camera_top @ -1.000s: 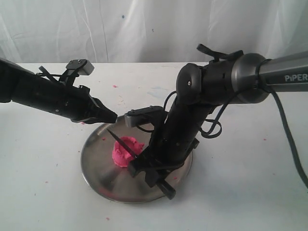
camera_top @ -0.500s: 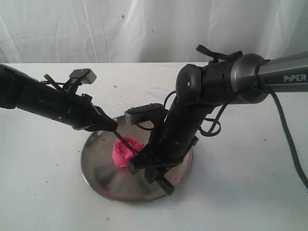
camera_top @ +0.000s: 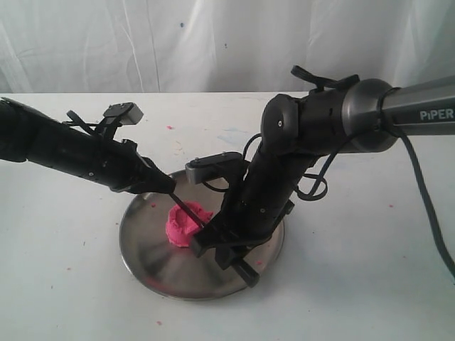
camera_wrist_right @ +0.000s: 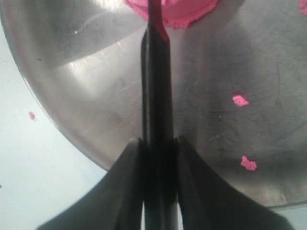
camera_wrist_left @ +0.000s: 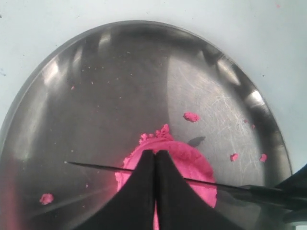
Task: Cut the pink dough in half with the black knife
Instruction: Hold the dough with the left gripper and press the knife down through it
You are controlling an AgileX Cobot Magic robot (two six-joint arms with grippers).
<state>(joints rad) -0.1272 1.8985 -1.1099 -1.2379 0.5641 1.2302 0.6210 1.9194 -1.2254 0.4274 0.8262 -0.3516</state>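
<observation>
Pink dough (camera_top: 183, 226) — a single bright lump, lying on the steel plate (camera_top: 153, 250) in the lower middle of the exterior frame, a little left of the plate's centre. Not visibly parted into halves. Seen from the left wrist camera, the dough (camera_wrist_left: 192, 167) all one mass with a ragged edge.

Crossed by the black knife (camera_top: 188, 212), slanting from upper left to lower right in the exterior frame, with the point toward the left arm and the handle toward the plate's lower right rim. Blade laid across the top of the lump, depth of the cut impossible to tell.

Right gripper (camera_top: 222, 245) clamped on the handle. In the right wrist view, fingers (camera_wrist_right: 122, 191) pressed against both sides of the knife (camera_wrist_right: 156, 86), no gap showing.

Left gripper (camera_top: 169, 186) reaching in from the left of the exterior frame, tip just over the blade near its point. In the left wrist view, fingers (camera_wrist_left: 139, 191) closed flat against each other with nothing between them, set over the blade (camera_wrist_left: 96, 167) where it meets the dough. Touching the blade or only above it — cannot tell.

Small pink crumbs (camera_wrist_right: 240, 100) scattered on the plate, a few more on the white table (camera_top: 355, 284). Pale curtain (camera_top: 213, 42) across the top of the exterior frame.
</observation>
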